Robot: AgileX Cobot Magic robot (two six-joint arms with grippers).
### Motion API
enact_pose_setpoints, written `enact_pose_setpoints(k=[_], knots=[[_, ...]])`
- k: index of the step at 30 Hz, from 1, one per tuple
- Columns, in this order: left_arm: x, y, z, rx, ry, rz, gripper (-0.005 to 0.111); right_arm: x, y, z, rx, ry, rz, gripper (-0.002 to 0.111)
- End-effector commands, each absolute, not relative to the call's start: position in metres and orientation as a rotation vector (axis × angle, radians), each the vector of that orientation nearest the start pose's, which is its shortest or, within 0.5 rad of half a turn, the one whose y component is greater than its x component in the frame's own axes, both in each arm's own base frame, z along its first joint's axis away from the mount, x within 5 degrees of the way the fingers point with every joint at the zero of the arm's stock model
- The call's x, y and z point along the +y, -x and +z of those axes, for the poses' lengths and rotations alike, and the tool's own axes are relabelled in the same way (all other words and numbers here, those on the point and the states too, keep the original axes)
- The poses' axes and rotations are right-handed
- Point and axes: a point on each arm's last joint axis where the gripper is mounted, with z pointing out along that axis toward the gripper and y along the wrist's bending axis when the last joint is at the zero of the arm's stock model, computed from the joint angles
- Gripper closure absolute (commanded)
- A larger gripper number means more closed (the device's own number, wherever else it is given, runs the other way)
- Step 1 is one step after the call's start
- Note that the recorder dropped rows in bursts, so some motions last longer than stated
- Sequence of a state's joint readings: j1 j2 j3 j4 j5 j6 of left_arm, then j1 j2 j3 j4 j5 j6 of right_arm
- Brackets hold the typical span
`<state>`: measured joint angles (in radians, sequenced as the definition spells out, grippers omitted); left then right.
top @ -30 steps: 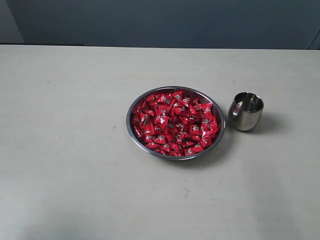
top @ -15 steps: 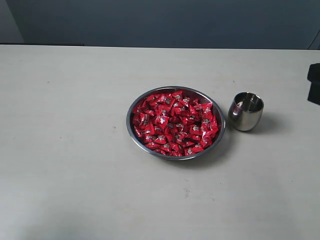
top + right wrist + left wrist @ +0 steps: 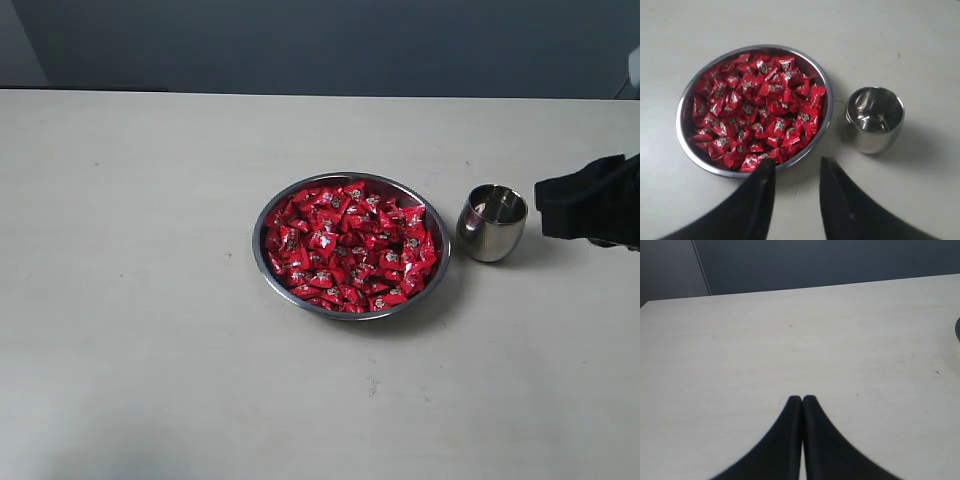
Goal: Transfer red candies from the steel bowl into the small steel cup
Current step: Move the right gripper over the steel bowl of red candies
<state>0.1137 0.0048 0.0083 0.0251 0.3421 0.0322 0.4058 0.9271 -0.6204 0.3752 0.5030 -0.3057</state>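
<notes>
A tiny pale mark is printed at the centre of each shiny wrapper on the red candies [image 3: 350, 245], but it is too small to be read in any view. No other lettering can be made out.

The candies are heaped inside the steel bowl [image 3: 256, 245], which is filled nearly to its thin rim and is set near the middle of the pale tabletop [image 3: 150, 300]. The small steel cup [image 3: 491, 225] is stood upright just beside the bowl, on the bowl's right in the exterior view, with a narrow strip of tabletop left between them. Only bright reflections are seen on the cup's polished inner wall.

The right pincer [image 3: 798, 161] is held open: its two dark fingers are kept apart, and nothing is gripped between them. It is poised above the tabletop, with bowl and cup both before it. The right arm [image 3: 590, 205] is seen at the right edge of the exterior view, near the cup but apart from it.

The left pincer [image 3: 802, 399] is closed, its fingertips pressed together over bare tabletop, and nothing is held.
</notes>
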Motion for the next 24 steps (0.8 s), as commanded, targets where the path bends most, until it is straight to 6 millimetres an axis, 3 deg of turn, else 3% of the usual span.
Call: enact_pose_setpoints(k=[1,16,24], knots=[[0.007,-0.053,0.183,1.821,0.055,0.124,0.106,0.092,-0.166,0.273,2.278,0.540,0.448,0.070],[0.007,-0.053,0.183,1.821,0.055,0.124,0.106,0.123,-0.196,0.242,2.327,0.687,0.646,0.070],[0.007,-0.053,0.183,1.821,0.055,0.124,0.106,0.133,-0.234,0.198,2.324,0.733,0.531,0.070]])
